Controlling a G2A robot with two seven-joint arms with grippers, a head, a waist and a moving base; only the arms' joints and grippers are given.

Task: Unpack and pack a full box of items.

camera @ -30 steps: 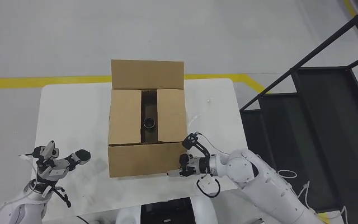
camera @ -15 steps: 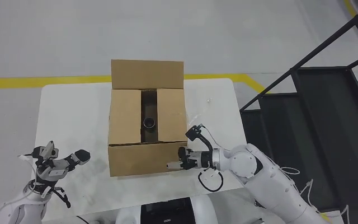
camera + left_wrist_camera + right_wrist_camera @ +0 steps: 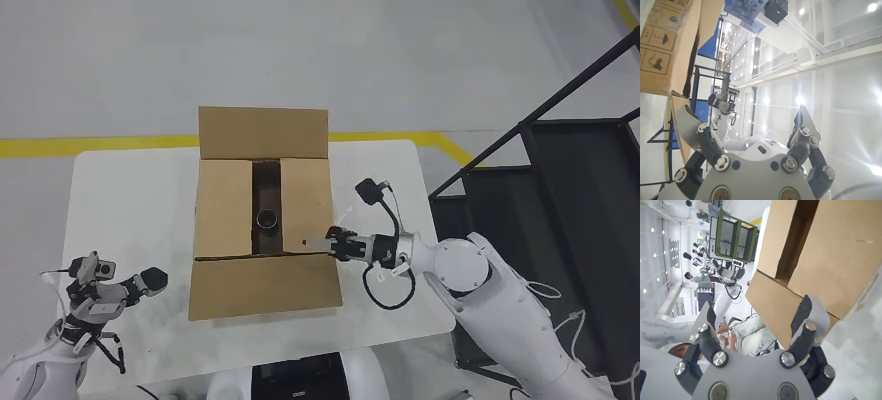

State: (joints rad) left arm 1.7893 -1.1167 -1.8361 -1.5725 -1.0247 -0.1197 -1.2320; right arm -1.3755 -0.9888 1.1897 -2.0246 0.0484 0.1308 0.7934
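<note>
A cardboard box (image 3: 222, 210) stands mid-table with its back flap (image 3: 263, 132) upright and its front flap (image 3: 265, 288) folded outward. The two side flaps lie nearly closed, and in the gap between them shows a dark round item (image 3: 268, 217). My right gripper (image 3: 322, 243) is open at the near corner of the right side flap (image 3: 306, 200). In the right wrist view this gripper (image 3: 757, 315) has its fingers spread wide, with the box (image 3: 829, 256) just beyond them. My left gripper (image 3: 140, 284) is open near the table's front left, apart from the box (image 3: 660, 47).
The white table (image 3: 120, 200) has bare room on the left and right of the box. Dark metal stairs with a railing (image 3: 540, 190) stand off the table's right side. A yellow line (image 3: 90, 146) runs across the floor behind.
My right gripper has risen from the box's front right corner and moved back to the right side flap's near edge. The left arm has barely shifted.
</note>
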